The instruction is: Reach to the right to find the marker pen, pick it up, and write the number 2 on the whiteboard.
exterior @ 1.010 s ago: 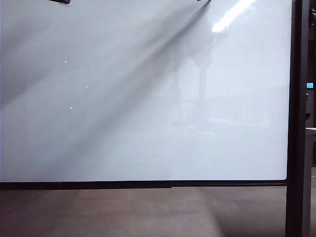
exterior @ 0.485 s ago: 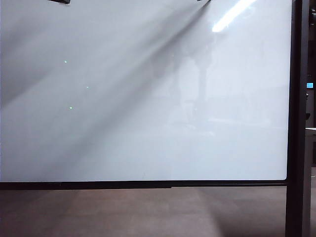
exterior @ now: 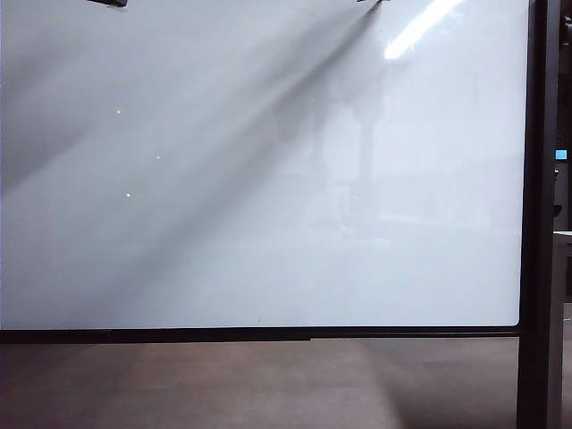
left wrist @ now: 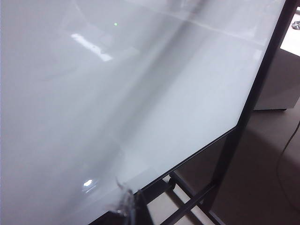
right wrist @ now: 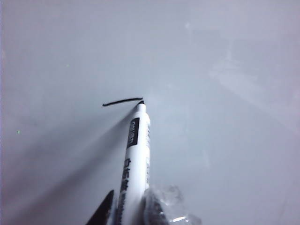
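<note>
My right gripper (right wrist: 129, 215) is shut on the marker pen (right wrist: 136, 154), a white barrel with a black label. Its dark tip touches the whiteboard (right wrist: 225, 70) at one end of a short, nearly level black stroke (right wrist: 123, 101), all that shows of the number 2. Only one wrapped fingertip of my left gripper (left wrist: 132, 211) shows, near the whiteboard's (left wrist: 93, 93) black lower edge, with nothing seen in it. The exterior view is filled by the whiteboard (exterior: 268, 179); only the pen's tip, a bit of the stroke and a dark gripper tip show at its top edge.
A black upright post (exterior: 539, 214) stands at the board's right side and a black rail (exterior: 268, 334) runs along its bottom edge. Brown floor (exterior: 268, 384) lies below. A bright slanted glare (exterior: 420, 27) sits near the top. The stand's dark crossbars (left wrist: 187, 206) show below the board.
</note>
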Robot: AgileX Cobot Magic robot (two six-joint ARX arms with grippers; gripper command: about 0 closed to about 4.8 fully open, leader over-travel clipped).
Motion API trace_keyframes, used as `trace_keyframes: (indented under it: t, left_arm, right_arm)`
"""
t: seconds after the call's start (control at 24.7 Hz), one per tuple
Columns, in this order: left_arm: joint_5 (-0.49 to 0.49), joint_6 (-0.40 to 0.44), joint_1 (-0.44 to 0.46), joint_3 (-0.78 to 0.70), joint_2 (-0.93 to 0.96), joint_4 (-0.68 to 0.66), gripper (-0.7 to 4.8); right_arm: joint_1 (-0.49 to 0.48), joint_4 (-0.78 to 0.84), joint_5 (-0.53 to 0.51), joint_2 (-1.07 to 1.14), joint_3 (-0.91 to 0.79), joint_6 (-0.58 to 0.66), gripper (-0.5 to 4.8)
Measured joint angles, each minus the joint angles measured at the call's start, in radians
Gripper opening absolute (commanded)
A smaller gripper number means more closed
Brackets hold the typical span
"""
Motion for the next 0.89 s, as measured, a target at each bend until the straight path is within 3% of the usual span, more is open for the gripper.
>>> trace_keyframes:
  t: [0.89]
  left_arm:
    - [0.0, 0.0, 0.0, 0.0, 0.0, 0.0, -0.05]
  right_arm:
    - [0.0, -0.088, -0.008, 0.0, 0.0, 0.0, -0.01]
